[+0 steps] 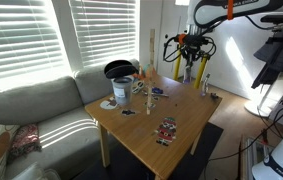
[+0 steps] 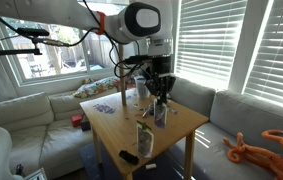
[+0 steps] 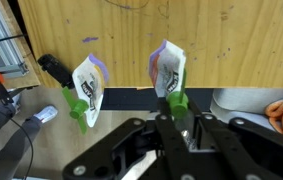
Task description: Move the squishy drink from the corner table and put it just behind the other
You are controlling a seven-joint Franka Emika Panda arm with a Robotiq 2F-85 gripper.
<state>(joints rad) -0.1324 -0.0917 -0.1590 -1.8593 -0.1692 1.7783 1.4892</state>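
Observation:
Two squishy drink pouches with green caps show in the wrist view. My gripper (image 3: pixel 171 112) is shut on the green cap of the one (image 3: pixel 168 68) at the middle. The other pouch (image 3: pixel 87 88) stands free to its left. In both exterior views my gripper (image 1: pixel 189 58) (image 2: pixel 159 92) hangs over the light-brown wooden corner table (image 1: pixel 181 125) (image 2: pixel 111 125) with the held pouch (image 2: pixel 161 110) below it. The free pouch (image 2: pixel 145 142) (image 1: pixel 205 82) stands near the table's edge. I cannot tell whether the held pouch touches the tabletop.
A black remote (image 2: pixel 128 157) (image 3: pixel 51 68) lies by the free pouch. A paint can (image 1: pixel 122 92), a black bowl (image 1: pixel 119 69) and cards (image 1: pixel 167 130) are on the table. A pale grey sofa (image 1: pixel 41 110) wraps round it. An orange toy (image 2: pixel 266 148) lies on the sofa.

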